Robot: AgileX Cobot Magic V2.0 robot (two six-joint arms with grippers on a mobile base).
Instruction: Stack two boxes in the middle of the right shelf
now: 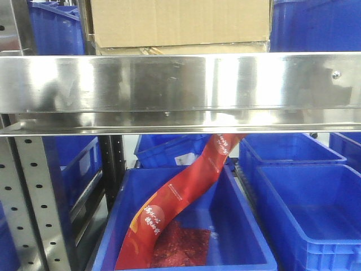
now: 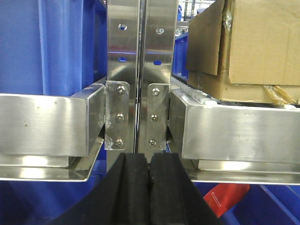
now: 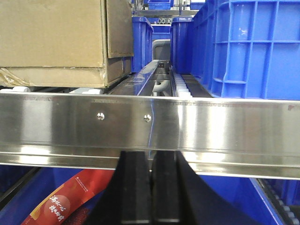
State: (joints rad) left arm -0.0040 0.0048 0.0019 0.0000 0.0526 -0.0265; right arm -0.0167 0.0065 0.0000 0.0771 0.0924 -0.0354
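Observation:
One cardboard box sits on the middle shelf behind its steel front rail (image 1: 180,84). It shows at the right in the left wrist view (image 2: 253,47) and at the left in the right wrist view (image 3: 56,42). My left gripper (image 2: 149,164) is shut and empty, in front of the steel upright (image 2: 138,70) between two shelf bays. My right gripper (image 3: 153,161) is shut and empty, just below and in front of the rail (image 3: 150,126), to the right of the box.
Blue plastic crates stand on the shelf beside the box (image 3: 243,47) and on the left bay (image 2: 56,47). Below the shelf are more blue bins (image 1: 310,214); one holds a red banner (image 1: 180,197). A perforated steel post (image 1: 34,203) stands at lower left.

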